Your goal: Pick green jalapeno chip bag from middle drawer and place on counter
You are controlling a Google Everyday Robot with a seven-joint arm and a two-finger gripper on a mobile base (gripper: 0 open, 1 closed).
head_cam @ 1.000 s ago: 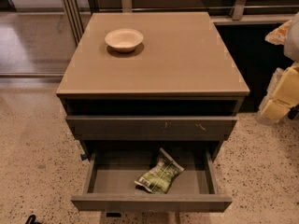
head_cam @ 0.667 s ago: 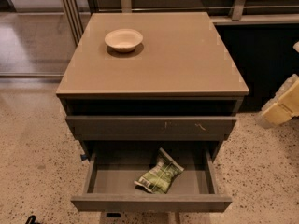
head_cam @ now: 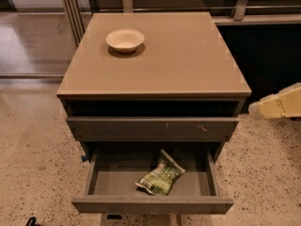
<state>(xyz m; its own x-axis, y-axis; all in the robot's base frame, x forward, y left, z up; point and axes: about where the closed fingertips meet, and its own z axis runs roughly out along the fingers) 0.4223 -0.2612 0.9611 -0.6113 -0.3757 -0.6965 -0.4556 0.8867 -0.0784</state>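
Gripper [head_cam: 276, 106] is seen only as a cream part at the right edge, held beside the cabinet and clear of it; it is spread wide. Green jalapeno chip bag [head_cam: 161, 178] is laid flat in the pulled-out middle drawer [head_cam: 150, 204], slightly right of centre. Scuffed drawer front [head_cam: 153, 126] is located directly above. Cream bowl [head_cam: 125, 39] is set on the counter [head_cam: 188, 60], back left.
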